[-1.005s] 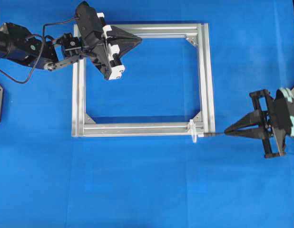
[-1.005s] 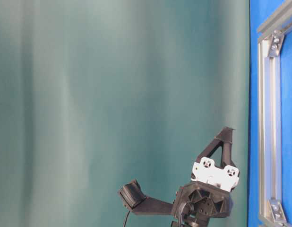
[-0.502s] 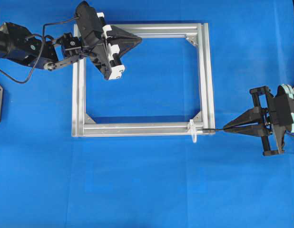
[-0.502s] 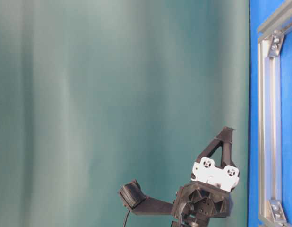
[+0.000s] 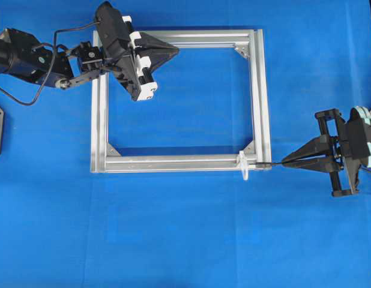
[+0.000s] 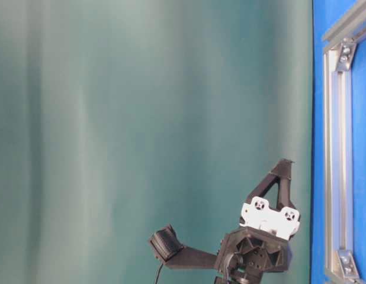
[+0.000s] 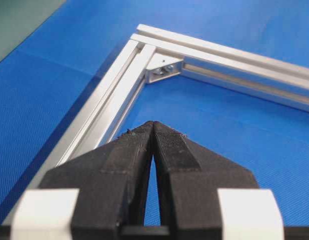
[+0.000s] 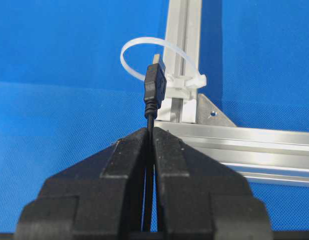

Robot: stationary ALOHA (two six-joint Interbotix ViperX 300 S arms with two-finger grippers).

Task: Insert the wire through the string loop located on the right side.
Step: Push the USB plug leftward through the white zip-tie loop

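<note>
Setting: blue cloth-covered table (image 5: 191, 240), teal curtain behind in the table-level view.
Right claw: black two-fingered right gripper (image 8: 150, 131), clamped tight on the long thin black flexible wire (image 8: 154, 85) just behind its small dark plug.
Plug: sticking straight out past the fingertips, short metallic tip leading.
Change: against a second ago, right gripper shifted slightly up the overhead view, plug tip now level with the frame's corner; steady over the last half second. Reads as alignment settled, insertion not yet done.
Loop: tiny white translucent string loop (image 8: 159, 55) just beyond the plug tip, standing up off the silver square aluminium frame (image 5: 259, 96); tip apparently at its mouth, not through.
Far claw: black left gripper (image 7: 153, 129), fingers pressed together on nothing, hovering by the frame's opposite corner, well apart.
</note>
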